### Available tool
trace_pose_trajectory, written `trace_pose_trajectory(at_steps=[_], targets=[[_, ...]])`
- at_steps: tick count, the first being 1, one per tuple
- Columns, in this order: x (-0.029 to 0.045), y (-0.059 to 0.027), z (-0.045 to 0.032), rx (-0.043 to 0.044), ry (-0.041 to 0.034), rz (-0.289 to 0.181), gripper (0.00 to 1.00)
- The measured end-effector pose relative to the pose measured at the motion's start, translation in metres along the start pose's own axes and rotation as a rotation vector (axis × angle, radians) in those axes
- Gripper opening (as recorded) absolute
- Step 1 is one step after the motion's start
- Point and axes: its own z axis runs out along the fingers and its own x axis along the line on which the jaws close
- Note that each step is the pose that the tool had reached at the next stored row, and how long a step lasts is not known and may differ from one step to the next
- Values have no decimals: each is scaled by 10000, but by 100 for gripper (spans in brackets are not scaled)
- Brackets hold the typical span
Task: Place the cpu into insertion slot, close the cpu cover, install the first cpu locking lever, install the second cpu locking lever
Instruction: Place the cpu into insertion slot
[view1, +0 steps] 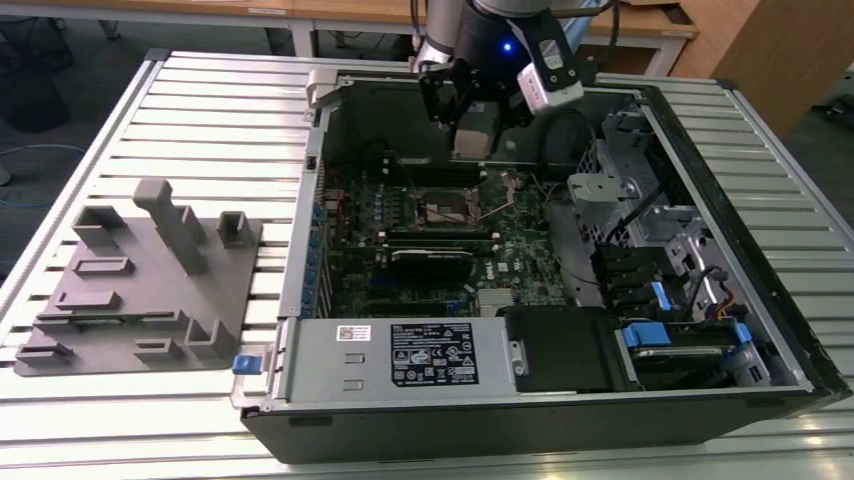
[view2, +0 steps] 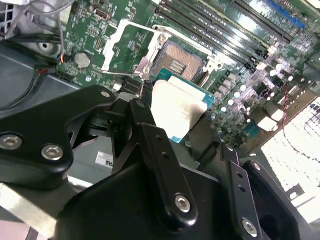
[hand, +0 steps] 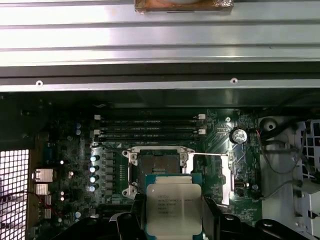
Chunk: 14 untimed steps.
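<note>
The gripper (view1: 474, 128) hangs over the far part of the open case (view1: 747, 330), clenched on the cpu (hand: 173, 209). Its black fingers (hand: 212, 216) press two opposite edges in the first wrist view. The chip is held level above the board (hand: 75, 165), just beside the slot (hand: 159, 164) and not seated.

It is probably light, thin and stiff. Its smooth dull-silver lid looks slippery, and its blue-teal rim is narrow. Edge grips suit it best, since the underside contacts and the slot's pin bed would likely be fragile.

The slot is a dark square in a silvery rim, and it is empty. The cover (view2: 114, 45), a thin metal window frame, is swung open beside it in the second wrist view.
</note>
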Motion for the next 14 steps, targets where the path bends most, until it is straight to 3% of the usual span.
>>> trace_pose_trajectory(at_steps=[8, 14], targets=[[57, -22, 144, 3, 2, -58, 54], [74, -32, 248, 7, 41, -519, 54]])
